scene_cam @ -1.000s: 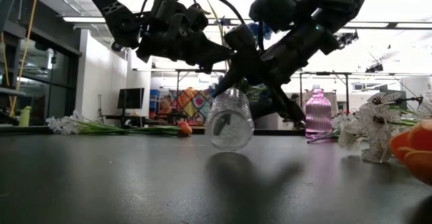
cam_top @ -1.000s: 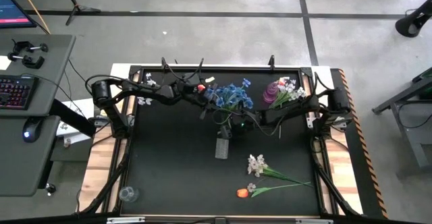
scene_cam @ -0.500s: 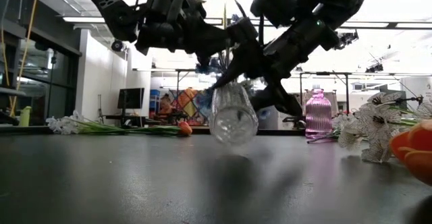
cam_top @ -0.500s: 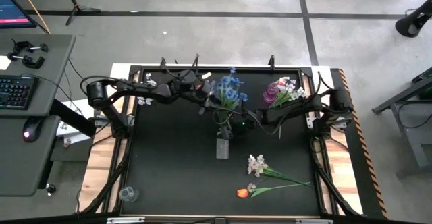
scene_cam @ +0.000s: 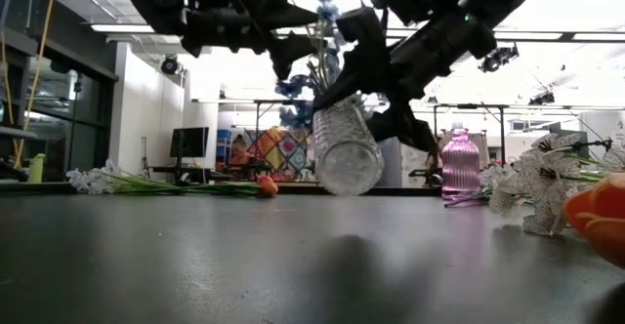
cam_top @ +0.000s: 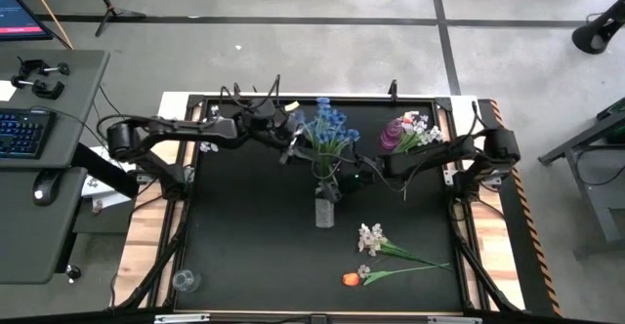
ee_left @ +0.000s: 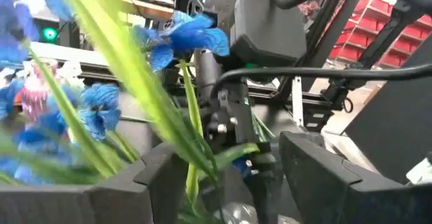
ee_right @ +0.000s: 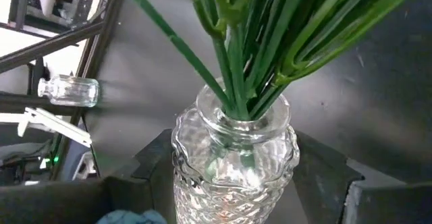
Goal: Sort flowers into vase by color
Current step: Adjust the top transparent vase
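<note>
Clear cut glass is what your right gripper (ee_right: pixel 229 177) is clamped on: its two fingers sit either side of the patterned glass vase (ee_right: pixel 233 163), holding it off the black table (cam_top: pixel 244 236) and tipped, mouth toward the left arm. You can see the reason in the right wrist view, where green stems (ee_right: pixel 236 69) run straight down through the neck; the tilt presents the opening so the stems could slide in.

Your left gripper (ee_left: pixel 223 177) has its fingers spread apart, and the blue flower spray (cam_top: pixel 327 129) stands between and ahead of them with nothing pinching it. I judge the spray is resting in the vase now, not in the left claw, so the right grip is the only thing keeping vase and flowers up.

Other pieces tell you how far the sort has got. A pink vase (cam_top: pixel 398 134) at the far right stands empty, with white and pink blooms lying beside it. A white spray (cam_top: pixel 373 238) and an orange tulip (cam_top: pixel 352 278) lie loose on the near part of the table, close together, so they look unsorted. More white flowers (cam_top: pixel 209 146) lie at the far left edge, and a small empty glass bottle (cam_top: pixel 184 281) stands at the near left corner.

My reading: set the vase upright before releasing it, or its top-heavy load may tip it.
</note>
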Motion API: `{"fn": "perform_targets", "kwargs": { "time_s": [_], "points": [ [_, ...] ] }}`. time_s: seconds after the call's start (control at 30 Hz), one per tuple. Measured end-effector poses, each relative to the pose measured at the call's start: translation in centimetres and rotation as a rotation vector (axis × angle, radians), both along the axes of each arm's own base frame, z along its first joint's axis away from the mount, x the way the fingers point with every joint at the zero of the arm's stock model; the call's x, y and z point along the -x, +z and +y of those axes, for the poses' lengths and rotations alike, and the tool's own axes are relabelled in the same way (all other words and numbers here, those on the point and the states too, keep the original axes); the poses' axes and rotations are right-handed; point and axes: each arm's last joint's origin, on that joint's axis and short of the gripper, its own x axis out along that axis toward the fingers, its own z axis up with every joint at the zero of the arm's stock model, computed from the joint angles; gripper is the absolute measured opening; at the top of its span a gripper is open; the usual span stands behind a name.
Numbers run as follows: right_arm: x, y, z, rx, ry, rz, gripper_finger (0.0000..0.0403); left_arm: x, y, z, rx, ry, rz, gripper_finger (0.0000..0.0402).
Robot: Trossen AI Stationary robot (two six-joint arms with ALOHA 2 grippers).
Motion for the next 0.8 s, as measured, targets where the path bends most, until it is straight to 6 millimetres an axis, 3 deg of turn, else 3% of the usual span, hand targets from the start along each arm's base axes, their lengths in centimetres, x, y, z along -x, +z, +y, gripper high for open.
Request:
{"fn": "perform_targets", "kwargs": {
  "time_s": [0.33,0.53,0.8],
  "points": [
    [1.6,2.1,-0.8,0.092,0.035,0.016,0.0208,2.3,2.6,-0.9,0.019,0.002,0.033,0.0224],
    [1.9,2.9,-1.0,0.126,0.050,-0.014,0.0208,2.9,3.0,-1.1,0.069,0.012,0.062,0.0224],
    [2.4,4.0,-1.1,0.174,0.063,-0.040,0.0208,4.8,3.7,-1.0,-0.047,0.102,0.113,0.0224]
  ]
}}
